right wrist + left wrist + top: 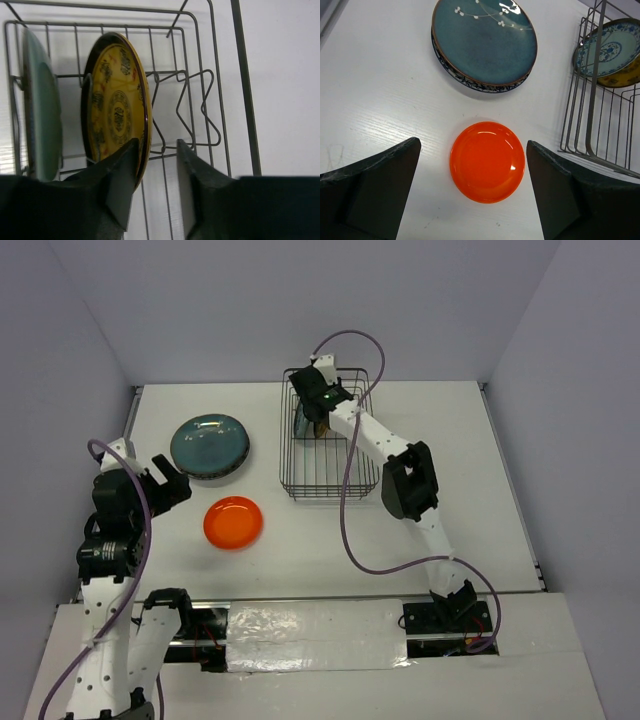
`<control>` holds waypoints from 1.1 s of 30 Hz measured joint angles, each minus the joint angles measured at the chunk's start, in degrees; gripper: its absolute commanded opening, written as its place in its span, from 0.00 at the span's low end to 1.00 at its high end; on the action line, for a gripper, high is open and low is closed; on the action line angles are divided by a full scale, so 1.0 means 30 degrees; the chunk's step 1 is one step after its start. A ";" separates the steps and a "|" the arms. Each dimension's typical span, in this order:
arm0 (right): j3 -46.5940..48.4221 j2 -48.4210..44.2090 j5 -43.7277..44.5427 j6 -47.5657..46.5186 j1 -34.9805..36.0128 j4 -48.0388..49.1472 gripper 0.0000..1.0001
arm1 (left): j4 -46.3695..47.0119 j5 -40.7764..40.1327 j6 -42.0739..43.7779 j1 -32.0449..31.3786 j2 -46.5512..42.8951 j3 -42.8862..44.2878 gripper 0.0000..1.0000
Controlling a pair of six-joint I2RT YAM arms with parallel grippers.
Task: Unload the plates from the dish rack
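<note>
Right gripper (156,165), jaws narrowly parted and clamping nothing yet, straddles the lower rim of the yellow-patterned plate (117,105) standing on edge left of centre in the dish rack (243,75); stiff, glazed, probably slippery and breakable, it wants a firm rim pinch.

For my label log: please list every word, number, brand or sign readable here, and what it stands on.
None: no view shows readable text. The round dark teal plate carries only white blossom marks; the yellow patterned plate in the dark wire dish rack, only ornament.
</note>
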 measured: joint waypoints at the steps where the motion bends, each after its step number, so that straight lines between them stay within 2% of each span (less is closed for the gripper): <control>1: 0.0000 0.0211 0.0240 -0.0146 0.0000 0.0000 0.39 | 0.0029 0.0029 0.0138 -0.0015 0.0007 0.0000 1.00; 13: -0.0022 0.0474 0.1654 -0.0321 0.0270 0.0634 0.15 | 0.0073 0.0423 0.0262 -0.0160 0.0291 0.0000 1.00; 16: 0.0087 0.0474 0.1953 0.0080 0.0335 0.0721 0.05 | 0.0124 0.0488 0.0262 -0.0175 0.0284 0.0000 0.99; 21: 0.0182 0.0474 0.2302 0.0153 0.0430 0.0568 0.01 | 0.0117 0.0488 0.0262 -0.0270 0.0284 0.0000 0.99; 28: 0.0219 0.0277 0.2958 -0.0401 0.0561 0.0517 0.00 | 0.0117 0.0459 0.0255 -0.0299 0.0262 0.0000 1.00; 33: 0.0058 -0.1224 0.3825 -0.1304 0.0670 0.0270 0.00 | 0.0117 0.0233 0.0248 -0.0299 0.0146 0.0000 1.00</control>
